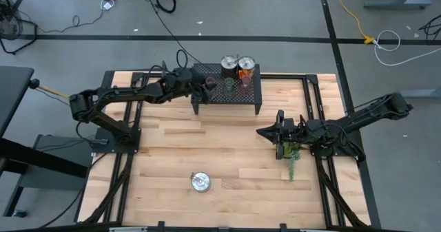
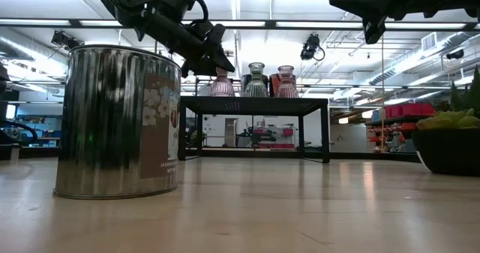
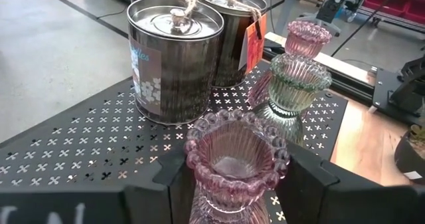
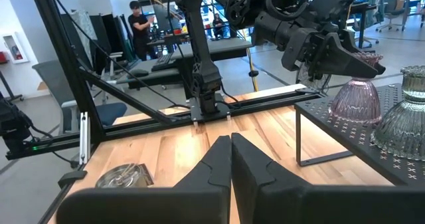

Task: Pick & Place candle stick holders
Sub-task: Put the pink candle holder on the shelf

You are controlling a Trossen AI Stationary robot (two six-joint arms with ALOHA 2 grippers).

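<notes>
Early in the task: all three candle stick holders (image 3: 237,159) on the black rack (image 1: 227,94) by the table's far edge. Left gripper (image 3: 237,184) straddling the nearest pink holder, grip uncertain; right gripper (image 4: 230,159) closed, empty.

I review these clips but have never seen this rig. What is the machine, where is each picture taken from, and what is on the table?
Two dark robot arms work at a wooden table. One picture looks down from above, one sits at table level, and one rides on each wrist. On a black perforated stand are two silvery tins, a pale green holder and two pink ones. The left gripper has its fingers on both sides of the nearest pink candle stick holder. The right gripper is shut, empty, near a potted plant. Another tin stands apart.
</notes>
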